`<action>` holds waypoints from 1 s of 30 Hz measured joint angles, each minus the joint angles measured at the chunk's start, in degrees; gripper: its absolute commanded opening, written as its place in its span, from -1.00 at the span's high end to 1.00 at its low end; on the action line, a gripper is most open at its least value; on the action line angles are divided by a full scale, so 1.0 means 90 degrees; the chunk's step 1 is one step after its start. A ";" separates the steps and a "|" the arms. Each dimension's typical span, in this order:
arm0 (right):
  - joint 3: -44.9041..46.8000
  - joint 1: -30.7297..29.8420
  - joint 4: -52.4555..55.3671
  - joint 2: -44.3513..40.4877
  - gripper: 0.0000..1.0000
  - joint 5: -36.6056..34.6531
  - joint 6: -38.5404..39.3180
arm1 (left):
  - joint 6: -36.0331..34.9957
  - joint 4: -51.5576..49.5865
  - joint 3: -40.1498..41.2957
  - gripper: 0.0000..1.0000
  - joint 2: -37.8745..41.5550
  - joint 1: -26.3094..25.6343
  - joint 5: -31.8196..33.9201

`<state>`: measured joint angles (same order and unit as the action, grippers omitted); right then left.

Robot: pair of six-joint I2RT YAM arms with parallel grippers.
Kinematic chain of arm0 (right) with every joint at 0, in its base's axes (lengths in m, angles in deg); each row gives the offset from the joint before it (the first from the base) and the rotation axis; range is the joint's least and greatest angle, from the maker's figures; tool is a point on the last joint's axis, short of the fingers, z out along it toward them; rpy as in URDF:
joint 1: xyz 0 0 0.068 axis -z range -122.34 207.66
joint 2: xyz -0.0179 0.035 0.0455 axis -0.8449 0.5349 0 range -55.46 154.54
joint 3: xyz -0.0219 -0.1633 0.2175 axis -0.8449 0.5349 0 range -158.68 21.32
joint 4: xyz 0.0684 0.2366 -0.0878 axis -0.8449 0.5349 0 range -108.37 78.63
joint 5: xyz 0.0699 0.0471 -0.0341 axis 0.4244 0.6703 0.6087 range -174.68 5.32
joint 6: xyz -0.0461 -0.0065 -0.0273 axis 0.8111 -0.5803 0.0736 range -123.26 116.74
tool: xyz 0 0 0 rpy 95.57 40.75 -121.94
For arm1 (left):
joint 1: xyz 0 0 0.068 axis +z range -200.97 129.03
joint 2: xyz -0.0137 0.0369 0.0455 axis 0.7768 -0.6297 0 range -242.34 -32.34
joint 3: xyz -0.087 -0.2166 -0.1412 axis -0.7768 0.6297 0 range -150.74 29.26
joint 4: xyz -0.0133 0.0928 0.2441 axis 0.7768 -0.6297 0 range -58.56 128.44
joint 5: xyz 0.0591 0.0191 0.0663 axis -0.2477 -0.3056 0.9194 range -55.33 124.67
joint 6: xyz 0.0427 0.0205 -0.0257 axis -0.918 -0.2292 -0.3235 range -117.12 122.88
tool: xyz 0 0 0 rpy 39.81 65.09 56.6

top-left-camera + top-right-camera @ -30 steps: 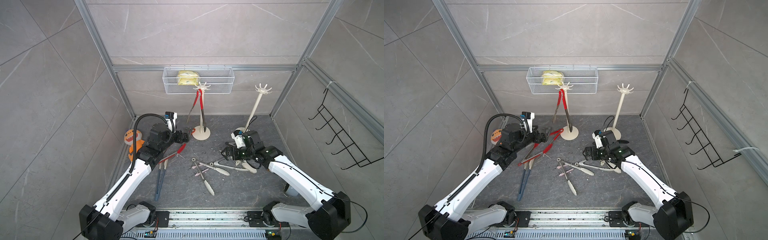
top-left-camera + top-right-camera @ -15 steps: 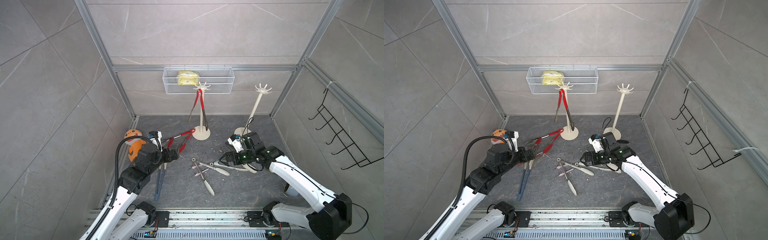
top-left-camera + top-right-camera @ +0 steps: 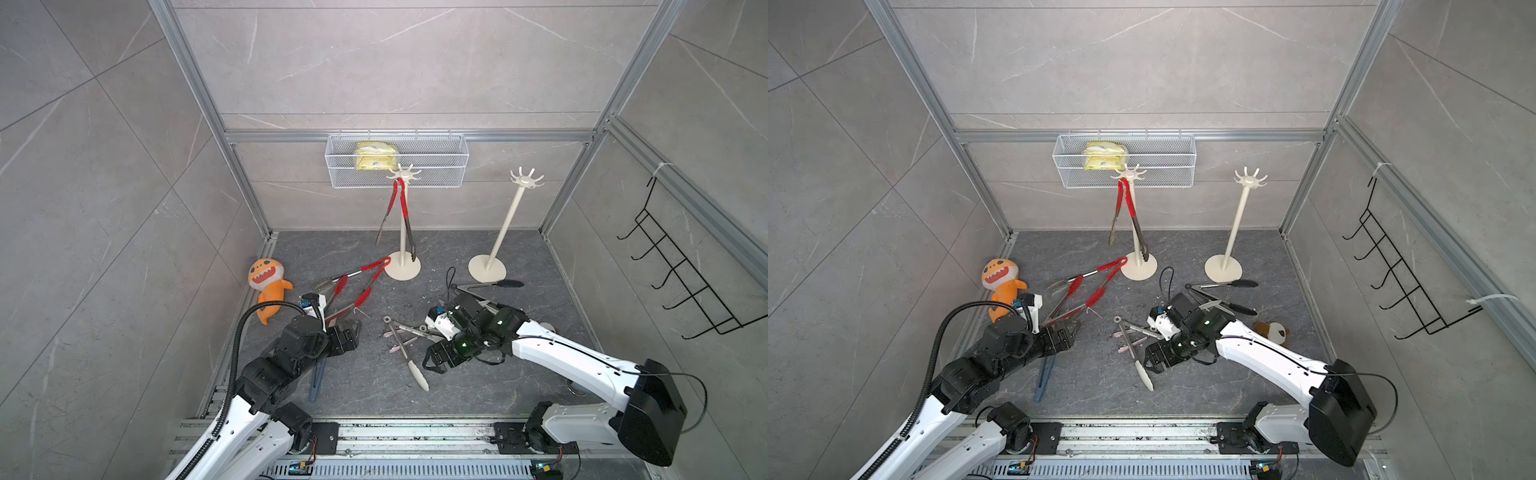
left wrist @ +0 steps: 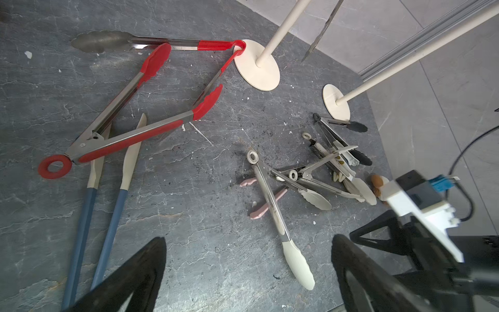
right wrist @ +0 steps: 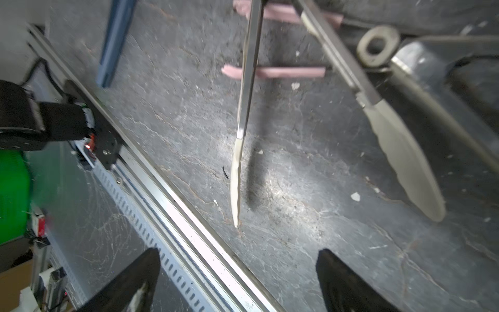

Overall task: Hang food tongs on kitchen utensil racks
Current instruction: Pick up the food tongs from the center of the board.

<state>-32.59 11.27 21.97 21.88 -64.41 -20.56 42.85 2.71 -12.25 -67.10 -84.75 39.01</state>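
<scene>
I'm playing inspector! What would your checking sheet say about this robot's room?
Surface: dark stone-look floor, speckled with crumbs.
Job's things: cream rack holds hanging red-handled tongs; second cream rack bare; two red tongs, blue-handled tongs, cream-tipped tongs, black-tipped tongs lie on the floor.
Clutter: orange shark plush; brown plush toy; pink pieces under cream-tipped tongs.
Grippers: left pincer open, empty; right pincer open, empty.
Cables: black ribbed hose along left arm; thin black cable loop at the right wrist camera.
Surroundings: grey tiled walls; white mesh basket holding yellow packet; black wire hook rack.
</scene>
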 measured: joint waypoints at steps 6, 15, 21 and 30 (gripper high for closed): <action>-0.0352 -0.0590 -0.0061 0.0923 -0.69 -0.0651 -0.0294 | 0.0044 -0.0090 0.0005 -0.94 0.0282 0.0000 -0.0049; -0.0843 -0.0913 -0.0321 0.1583 -0.49 -0.1219 -0.0488 | 0.0044 -0.0323 0.0005 -0.94 0.0835 0.0000 -0.0041; -0.0979 -0.0976 -0.0430 0.1933 -0.31 -0.1404 -0.0624 | 0.0044 -0.0461 0.0005 -0.94 0.1035 0.0000 -0.0041; -0.1013 -0.0988 -0.0682 0.2246 -0.13 -0.1588 -0.0755 | 0.0044 -0.0748 0.0005 -0.94 0.1260 0.0000 -0.0041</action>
<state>-41.70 2.37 15.83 42.10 -78.70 -27.36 43.24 -4.02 -12.21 -55.76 -84.75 38.64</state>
